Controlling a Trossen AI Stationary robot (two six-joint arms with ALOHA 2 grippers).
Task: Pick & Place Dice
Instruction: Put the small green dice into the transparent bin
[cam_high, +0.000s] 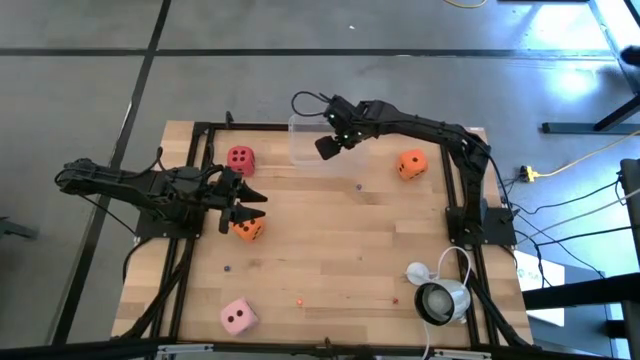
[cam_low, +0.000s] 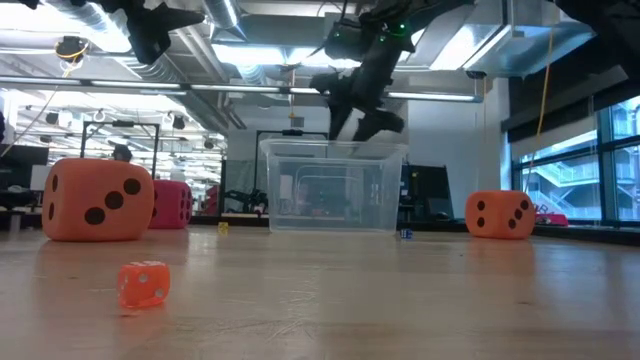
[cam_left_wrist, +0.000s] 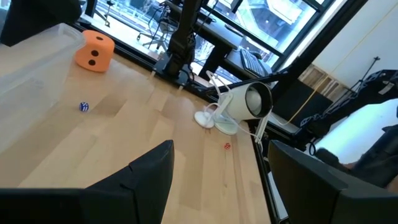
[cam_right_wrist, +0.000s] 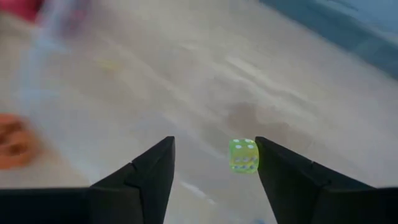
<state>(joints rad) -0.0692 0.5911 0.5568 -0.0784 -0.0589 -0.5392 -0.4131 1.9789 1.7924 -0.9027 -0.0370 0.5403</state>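
Note:
Two orange dice (cam_high: 411, 164) (cam_high: 247, 229), a red die (cam_high: 240, 158) and a pale pink die (cam_high: 238, 316) rest on the wooden table. My left gripper (cam_high: 246, 206) hovers open beside the nearer orange die, touching nothing. My right gripper (cam_high: 334, 141) hangs open above a clear plastic box (cam_high: 312, 148) at the table's far edge, tilted downward. In the right wrist view a tiny yellow-green die (cam_right_wrist: 244, 155) shows between the open fingers, right beside one finger (cam_right_wrist: 283, 171). My right gripper stands open, with the tiny yellow-green die close against the inner side of one finger (cam_right_wrist: 268, 163). Whether that finger touches the die, I cannot tell. A wide gap remains between the die and the other finger (cam_right_wrist: 155, 171).
Tiny dice lie scattered on the table: an orange one (cam_low: 143, 283) near the front, a blue one (cam_left_wrist: 84, 106) and a red one (cam_left_wrist: 227, 146). A white lamp-like device (cam_high: 438, 296) lies at the near right corner. Black frame rails run along both sides of the table.

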